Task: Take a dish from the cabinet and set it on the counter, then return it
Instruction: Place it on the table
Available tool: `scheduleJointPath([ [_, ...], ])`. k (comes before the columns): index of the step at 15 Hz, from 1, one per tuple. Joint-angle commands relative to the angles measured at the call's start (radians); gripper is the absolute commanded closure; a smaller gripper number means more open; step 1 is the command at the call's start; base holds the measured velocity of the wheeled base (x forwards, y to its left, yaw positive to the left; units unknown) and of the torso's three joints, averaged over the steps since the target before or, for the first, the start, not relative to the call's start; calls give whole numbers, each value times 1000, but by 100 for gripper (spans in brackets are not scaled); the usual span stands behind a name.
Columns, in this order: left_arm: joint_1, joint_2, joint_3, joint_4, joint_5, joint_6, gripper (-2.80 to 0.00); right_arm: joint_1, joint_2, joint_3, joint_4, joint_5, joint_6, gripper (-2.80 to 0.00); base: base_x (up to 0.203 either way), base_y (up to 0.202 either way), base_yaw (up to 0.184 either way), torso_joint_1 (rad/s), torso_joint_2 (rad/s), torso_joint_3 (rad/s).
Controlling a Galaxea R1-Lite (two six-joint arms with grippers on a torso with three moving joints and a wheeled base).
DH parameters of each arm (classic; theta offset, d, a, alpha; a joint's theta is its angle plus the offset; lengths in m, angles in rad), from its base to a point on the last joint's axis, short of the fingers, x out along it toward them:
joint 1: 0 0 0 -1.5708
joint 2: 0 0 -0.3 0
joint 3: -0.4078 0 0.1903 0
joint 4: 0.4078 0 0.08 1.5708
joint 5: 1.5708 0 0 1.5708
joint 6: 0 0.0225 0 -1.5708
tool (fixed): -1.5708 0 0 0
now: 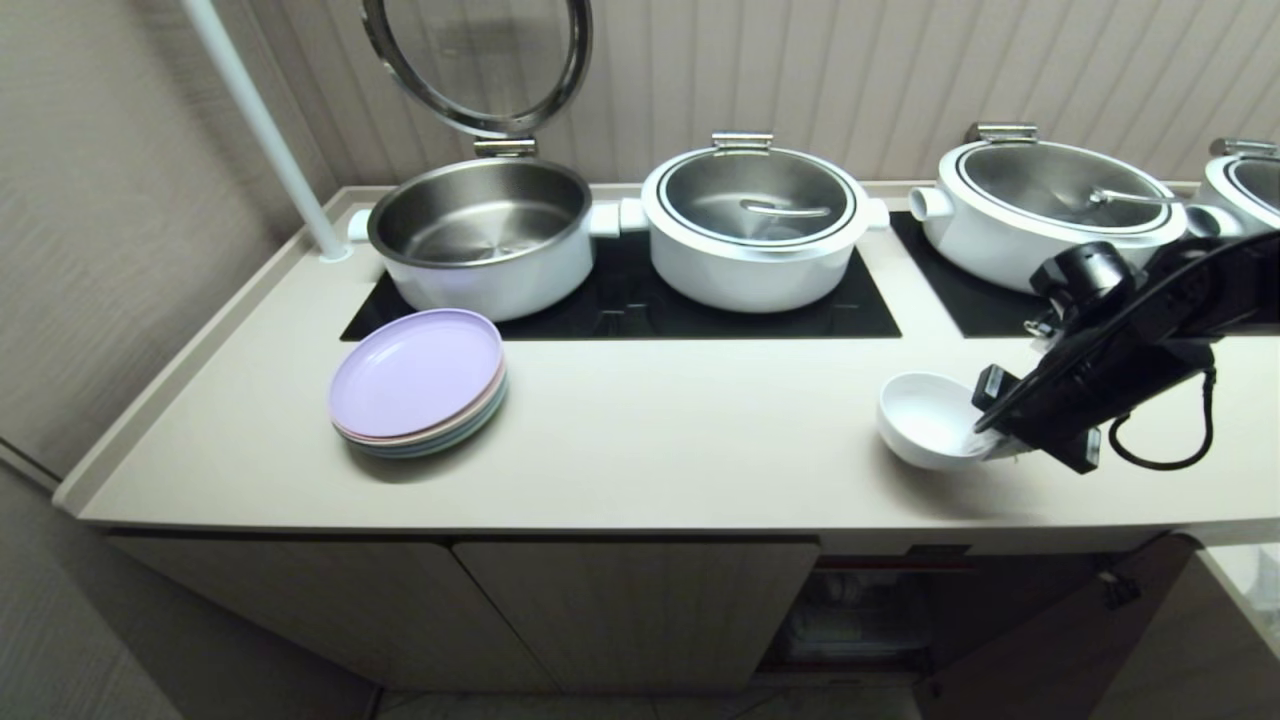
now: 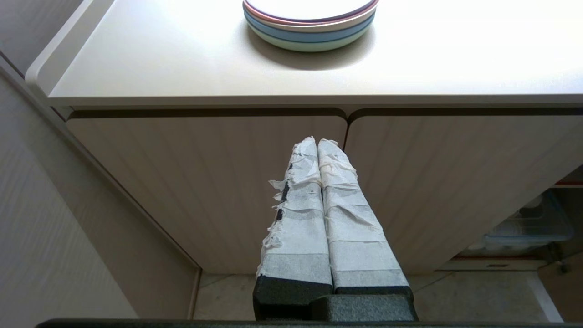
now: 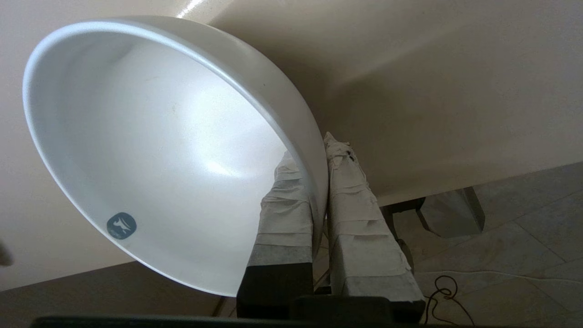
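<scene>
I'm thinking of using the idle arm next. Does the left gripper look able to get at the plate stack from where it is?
Probably yes. The left gripper sits shut, low before the cabinet doors; the plate stack lies on the counter above, nothing between, though the arm must rise over the edge.

Count on the counter: one white bowl; one stack of plates (four rims visible in the left wrist view, top plate purple). Pots: four, the first with lid raised, the second and third closed, the fourth cut off at the edge. Black cooktop panels: two.
</scene>
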Motion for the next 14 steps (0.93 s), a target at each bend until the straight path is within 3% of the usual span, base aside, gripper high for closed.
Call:
scheduleJointPath([
  [1,0,0,0,0,0,-1,0,-1,5,0,3,0,3,0,0,0,0,0,0,0],
  [14,0,0,0,0,0,-1,0,-28,56,-22,-7,-16,3,0,0,0,0,0,0,0],
])
